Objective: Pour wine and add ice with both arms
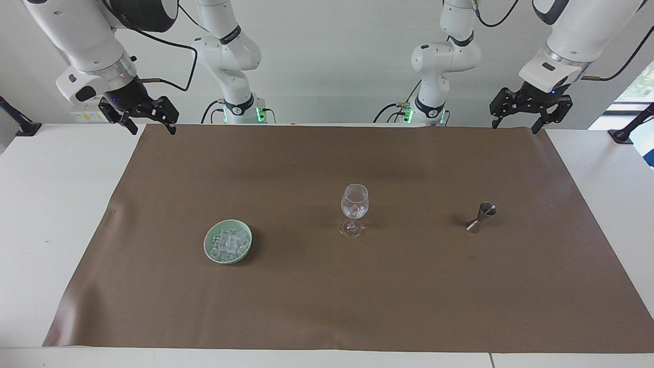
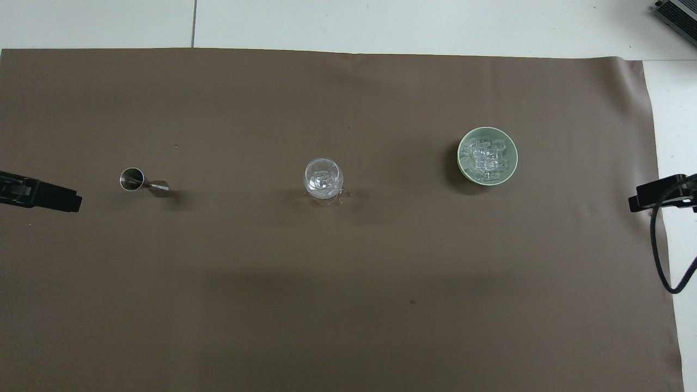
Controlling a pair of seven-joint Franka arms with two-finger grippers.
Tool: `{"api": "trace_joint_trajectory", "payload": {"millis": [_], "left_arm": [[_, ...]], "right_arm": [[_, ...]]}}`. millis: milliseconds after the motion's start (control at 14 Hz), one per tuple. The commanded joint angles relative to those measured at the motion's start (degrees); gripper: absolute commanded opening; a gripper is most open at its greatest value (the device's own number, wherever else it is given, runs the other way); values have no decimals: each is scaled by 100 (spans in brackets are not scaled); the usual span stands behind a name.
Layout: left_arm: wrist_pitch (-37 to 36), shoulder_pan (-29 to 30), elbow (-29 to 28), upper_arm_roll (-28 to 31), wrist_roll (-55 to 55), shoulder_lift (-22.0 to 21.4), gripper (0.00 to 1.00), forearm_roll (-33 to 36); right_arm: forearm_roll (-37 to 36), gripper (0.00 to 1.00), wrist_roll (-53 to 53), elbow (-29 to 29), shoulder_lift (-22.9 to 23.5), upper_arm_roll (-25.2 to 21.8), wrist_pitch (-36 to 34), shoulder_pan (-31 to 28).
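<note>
A clear stemmed glass (image 1: pixel 354 204) (image 2: pixel 323 177) stands mid-table with glassy glints in its bowl; I cannot tell wine from ice there. More ice (image 1: pixel 228 241) (image 2: pixel 486 158) is heaped in a pale green bowl (image 1: pixel 206 244) (image 2: pixel 460 158) toward the right arm's end. A steel jigger (image 1: pixel 480 217) (image 2: pixel 142 182) stands toward the left arm's end. My right gripper (image 1: pixel 153 132) (image 2: pixel 653 193) hangs open and holding nothing over the mat's edge at its own end. My left gripper (image 1: pixel 514 128) (image 2: pixel 41 195) hangs open and holding nothing over the mat's edge at its end.
A brown mat (image 1: pixel 306 296) covers most of the white table (image 1: pixel 46 204). Small wet glints lie around the glass's foot. A black cable (image 2: pixel 661 256) loops down from the right arm at the table's edge.
</note>
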Motion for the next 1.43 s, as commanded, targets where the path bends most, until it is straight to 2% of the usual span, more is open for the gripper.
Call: {"api": "trace_joint_trajectory", "payload": {"millis": [0, 1355], "left_arm": [[73, 70, -69, -18, 13, -97, 100, -100], [3, 70, -34, -19, 39, -115, 100, -91]], "right_arm": [[-77, 100, -52, 82, -59, 57, -106, -63], [-50, 100, -61, 74, -76, 66, -53, -54]]}}
